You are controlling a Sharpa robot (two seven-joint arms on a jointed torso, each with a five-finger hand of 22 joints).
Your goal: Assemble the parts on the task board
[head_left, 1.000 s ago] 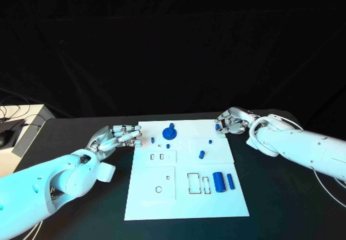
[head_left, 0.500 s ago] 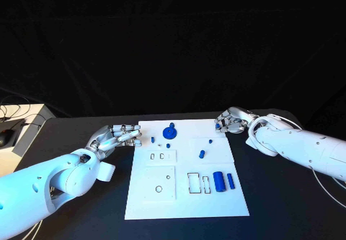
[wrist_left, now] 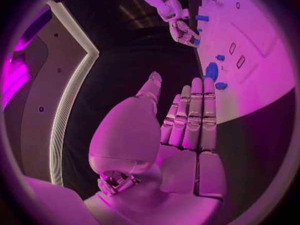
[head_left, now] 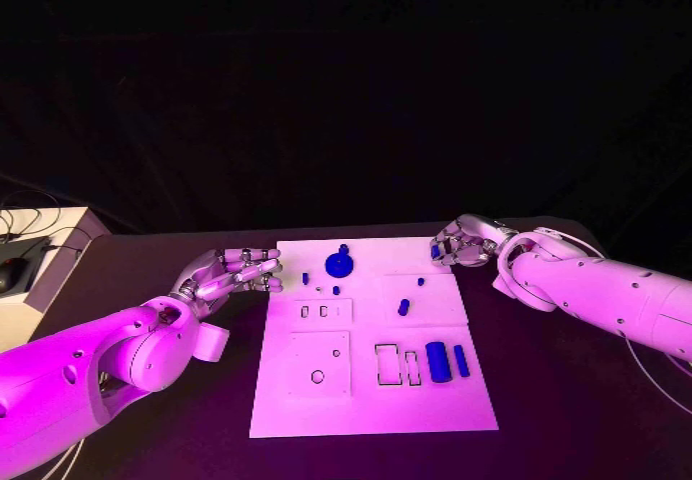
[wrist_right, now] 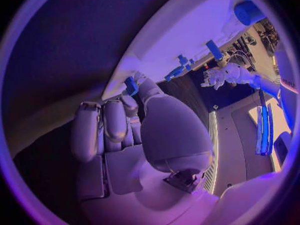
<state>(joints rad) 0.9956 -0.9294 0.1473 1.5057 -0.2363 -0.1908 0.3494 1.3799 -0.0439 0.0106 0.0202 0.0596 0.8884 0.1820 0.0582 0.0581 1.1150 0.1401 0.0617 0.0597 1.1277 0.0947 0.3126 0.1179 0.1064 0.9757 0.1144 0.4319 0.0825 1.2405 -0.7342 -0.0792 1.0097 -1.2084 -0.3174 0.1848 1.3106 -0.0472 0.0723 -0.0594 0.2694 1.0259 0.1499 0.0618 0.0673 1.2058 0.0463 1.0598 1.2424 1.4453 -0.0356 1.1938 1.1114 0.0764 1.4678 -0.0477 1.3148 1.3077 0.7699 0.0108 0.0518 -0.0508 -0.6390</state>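
Task board [head_left: 368, 400]: white plate, flat in the middle of the black tabletop [head_left: 577, 420], between the two hands.
Left hand [head_left: 238, 275]: just beside the board's left edge, near its far end — fingers [wrist_left: 194, 117] stretched out side by side, released, nothing in them.
Right hand [head_left: 464, 245]: at the board's far right corner; fingers curled, thumb and a finger pinching a small blue part [wrist_right: 132, 85], as far as the wrist view lets me tell.
Round blue part [head_left: 340, 265]: on the far part of the board, toward the left hand.
Small blue pegs [head_left: 404, 307]: scattered near the board's middle.
Two blue bars [head_left: 447, 361]: lying side by side on the near right part, next to rectangular slots [head_left: 395, 365].
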